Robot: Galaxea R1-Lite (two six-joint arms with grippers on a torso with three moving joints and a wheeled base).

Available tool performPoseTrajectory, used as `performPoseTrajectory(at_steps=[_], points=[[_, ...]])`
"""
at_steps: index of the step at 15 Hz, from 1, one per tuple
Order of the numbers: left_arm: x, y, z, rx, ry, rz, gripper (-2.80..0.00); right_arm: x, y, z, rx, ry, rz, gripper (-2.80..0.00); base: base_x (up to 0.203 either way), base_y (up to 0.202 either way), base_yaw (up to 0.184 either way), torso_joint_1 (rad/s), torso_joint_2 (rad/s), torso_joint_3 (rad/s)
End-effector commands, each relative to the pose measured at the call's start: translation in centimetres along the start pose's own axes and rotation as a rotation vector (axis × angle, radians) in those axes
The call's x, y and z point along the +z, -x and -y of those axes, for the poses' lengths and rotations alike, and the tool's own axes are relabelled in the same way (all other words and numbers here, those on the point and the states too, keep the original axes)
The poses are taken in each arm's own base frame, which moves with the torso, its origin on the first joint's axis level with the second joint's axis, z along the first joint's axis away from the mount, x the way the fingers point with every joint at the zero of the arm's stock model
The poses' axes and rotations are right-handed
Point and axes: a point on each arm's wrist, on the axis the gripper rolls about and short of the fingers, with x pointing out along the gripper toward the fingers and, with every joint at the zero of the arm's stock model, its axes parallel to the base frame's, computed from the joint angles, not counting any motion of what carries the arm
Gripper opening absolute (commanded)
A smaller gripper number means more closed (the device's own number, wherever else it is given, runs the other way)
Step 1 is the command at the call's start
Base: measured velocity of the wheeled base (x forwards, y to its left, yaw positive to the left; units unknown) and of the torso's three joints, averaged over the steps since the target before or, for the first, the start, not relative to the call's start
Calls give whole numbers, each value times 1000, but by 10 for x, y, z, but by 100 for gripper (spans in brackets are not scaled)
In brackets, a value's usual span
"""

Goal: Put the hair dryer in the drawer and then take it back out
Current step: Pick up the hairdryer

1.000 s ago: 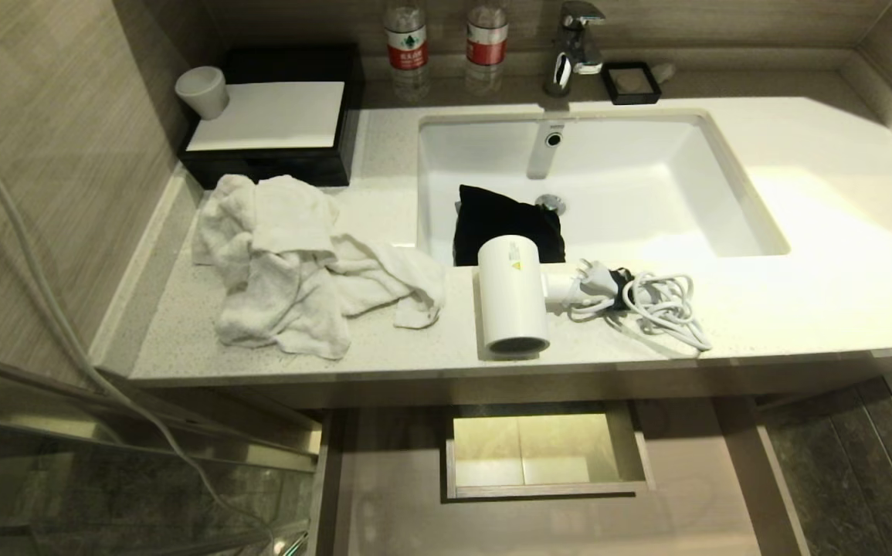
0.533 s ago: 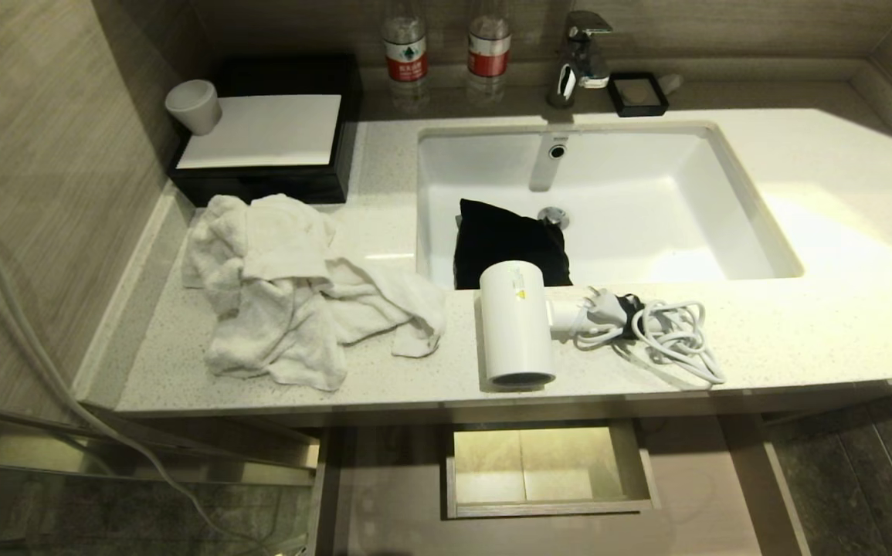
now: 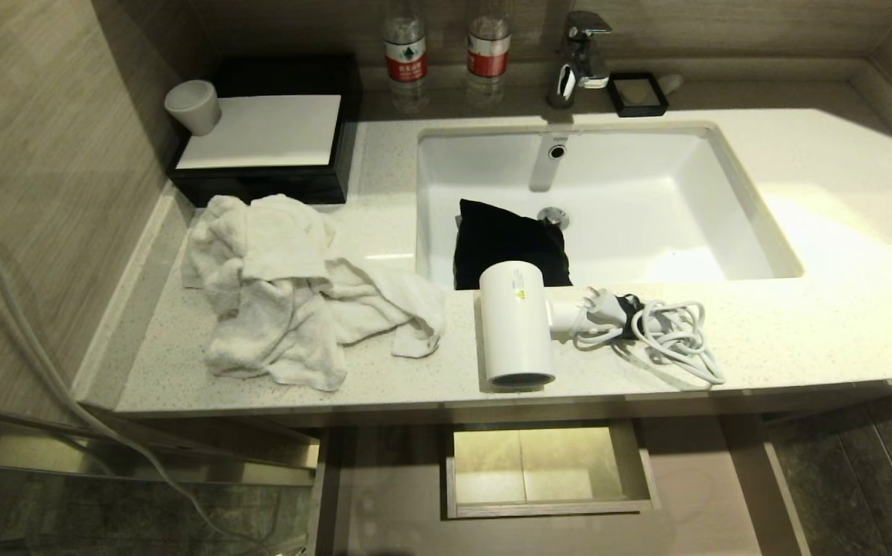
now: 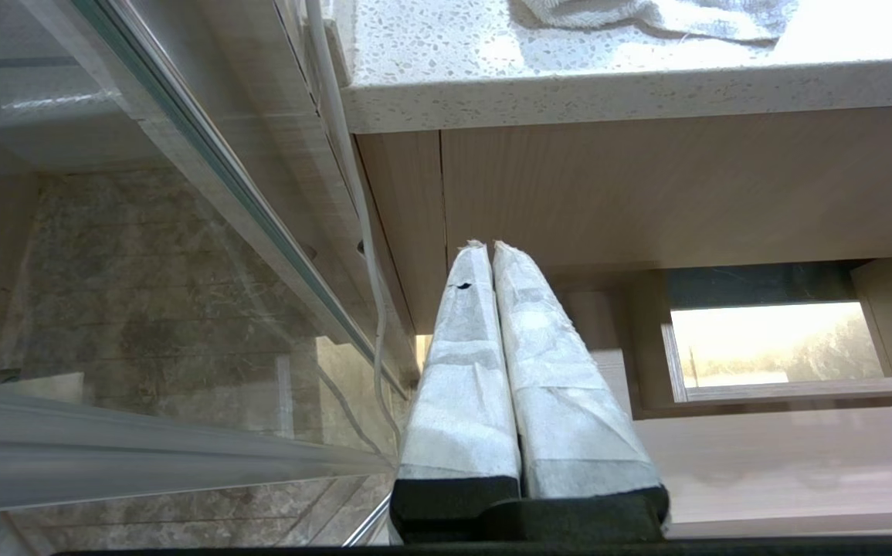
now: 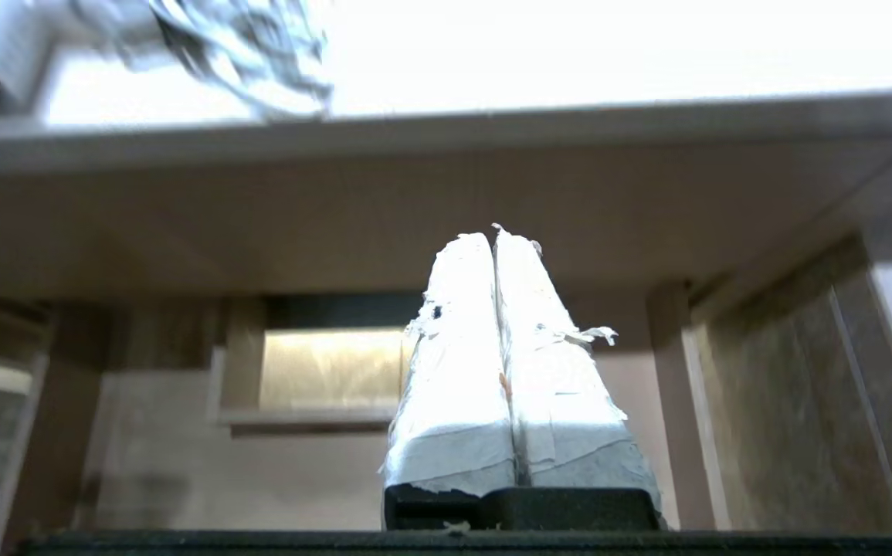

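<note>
Here one hair dryer lies on the speckled countertop at its front edge, barrel mouth toward the robot, a tiny yellow sticker on its barrel whose print is too small to read; its short handle points right, touching one bundled white cord with a plug. Below the counter, one drawer stands pulled out, its boxed rectangular cut-out directly beneath the dryer. One black cloth pouch lies in the white sink, just behind the dryer. One crumpled white towel lies well left of the dryer. Behind the sink stand two water bottles with red-and-white labels, lettering illegible, beside one chrome tap and one small black dish. One black box with a white top carries one pale cup. Neither arm appears from the head camera. The left gripper hangs below the counter edge, its two tape-wrapped fingers pressed together, holding nothing. The right gripper likewise sits under the counter facing the drawer, fingers closed and empty.
</note>
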Motion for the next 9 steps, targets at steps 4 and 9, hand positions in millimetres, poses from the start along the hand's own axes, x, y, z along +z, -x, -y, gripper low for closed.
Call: performPoseTrajectory(at_steps=[4, 9], points=[[0, 0, 0, 0, 0, -1, -280, 156, -2, -2, 27, 60, -124, -280, 0, 0, 0, 0, 0, 0], [0, 0, 0, 0, 0, -1, -280, 179, -80, -4, 220, 134, -545, -280, 0, 0, 0, 0, 0, 0]])
